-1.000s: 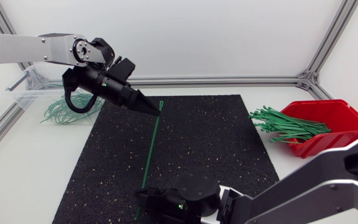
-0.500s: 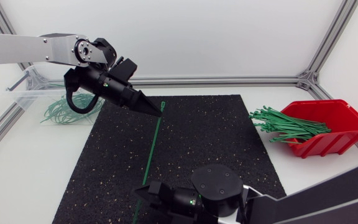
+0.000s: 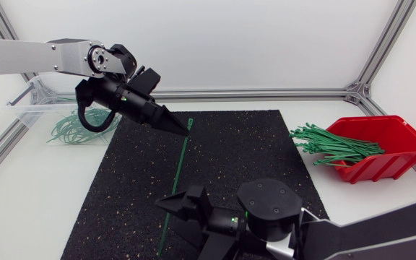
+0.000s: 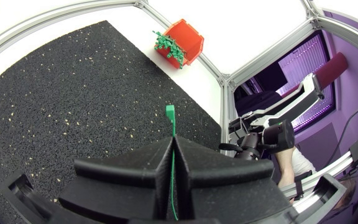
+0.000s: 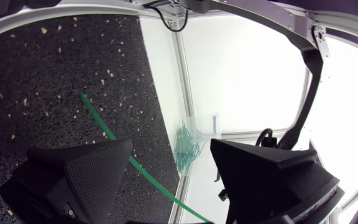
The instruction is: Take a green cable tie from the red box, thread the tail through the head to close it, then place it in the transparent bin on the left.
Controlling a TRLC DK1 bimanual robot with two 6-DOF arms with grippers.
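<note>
Locate the left gripper (image 3: 182, 131) above the far edge of the black mat (image 3: 251, 166). Its 2 fingers (image 4: 135, 180) are pressed together on 1 green cable tie (image 3: 178, 170), clamping it just below the head, which sticks out past the fingertips. From that point you see the tie run straight across the mat toward the mat's near edge.

The right gripper (image 5: 171, 147) sits over the mat's near edge with its 2 fingers spread wide. The tie's tail passes through the gap, and you cannot tell whether it touches either finger.

The red box (image 3: 392, 155), off the mat's right edge, holds a bundle of spare ties (image 3: 334, 144). The clear bin (image 3: 27, 112), off the mat's far left corner, contains looped ties (image 3: 71, 131).
</note>
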